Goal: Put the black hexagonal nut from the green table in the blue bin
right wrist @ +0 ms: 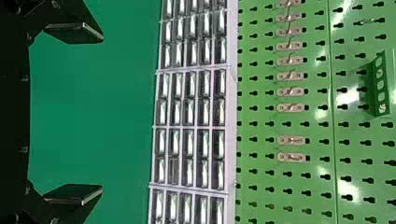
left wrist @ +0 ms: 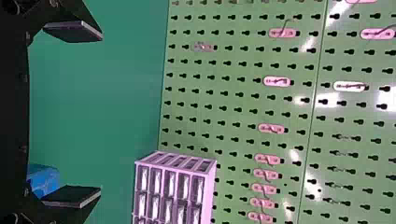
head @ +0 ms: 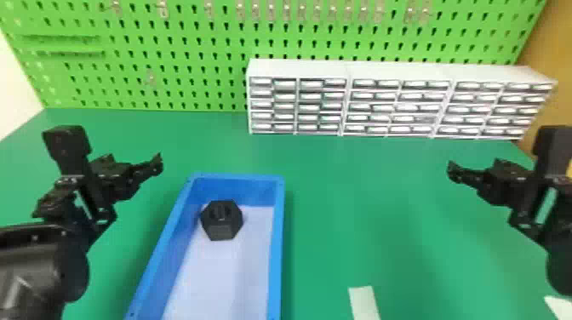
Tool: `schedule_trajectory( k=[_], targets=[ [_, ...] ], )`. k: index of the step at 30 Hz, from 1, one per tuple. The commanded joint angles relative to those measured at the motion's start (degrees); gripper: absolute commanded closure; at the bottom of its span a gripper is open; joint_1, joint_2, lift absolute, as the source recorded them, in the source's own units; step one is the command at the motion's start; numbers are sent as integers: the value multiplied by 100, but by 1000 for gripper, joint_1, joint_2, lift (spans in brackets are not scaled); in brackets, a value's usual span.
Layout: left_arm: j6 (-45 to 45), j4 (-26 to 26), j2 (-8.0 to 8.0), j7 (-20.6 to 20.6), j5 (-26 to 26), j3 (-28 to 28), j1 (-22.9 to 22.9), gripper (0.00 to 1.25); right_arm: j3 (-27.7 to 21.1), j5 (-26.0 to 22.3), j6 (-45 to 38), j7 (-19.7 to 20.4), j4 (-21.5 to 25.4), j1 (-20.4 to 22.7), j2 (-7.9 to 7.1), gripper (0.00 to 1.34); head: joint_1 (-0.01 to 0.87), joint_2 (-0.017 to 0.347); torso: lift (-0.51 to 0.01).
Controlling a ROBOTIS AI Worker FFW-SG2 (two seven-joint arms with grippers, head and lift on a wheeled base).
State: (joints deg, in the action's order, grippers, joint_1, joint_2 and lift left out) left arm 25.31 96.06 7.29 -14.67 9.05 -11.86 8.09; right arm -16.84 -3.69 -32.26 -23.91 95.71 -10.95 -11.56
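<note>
Left gripper [head: 103, 171]: fingers spread, nothing between, over the green table [head: 404, 212]. Right gripper [head: 506, 175]: likewise spread and unloaded, opposite side. Between them, blue bin [head: 276, 247]; black hexagonal nut [head: 222, 227] inside, toward far end. Beyond: white drawer cabinet [head: 404, 70], green pegboard [head: 178, 76].

Both of the robot's grippers stand spread wide
Behind its jaws, the left gripper [head: 132, 161] has the black left arm [head: 32, 259]; the right gripper [head: 477, 165] has the right arm [head: 559, 259] behind its own, each pair of flat fingers parted by a broad gap
</note>
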Motion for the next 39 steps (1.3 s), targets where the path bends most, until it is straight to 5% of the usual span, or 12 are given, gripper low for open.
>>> schedule_trajectory(
  k=[1,39],
  targets=[
    [0,0,0,0,0,-1,0,122,-12,0,9,0,1,6,-4,162,666,32,-100],
    [0,0,0,0,0,-18,0,122,5,0,9,-18,1,23,-30,162,666,32,-100]
  ],
)
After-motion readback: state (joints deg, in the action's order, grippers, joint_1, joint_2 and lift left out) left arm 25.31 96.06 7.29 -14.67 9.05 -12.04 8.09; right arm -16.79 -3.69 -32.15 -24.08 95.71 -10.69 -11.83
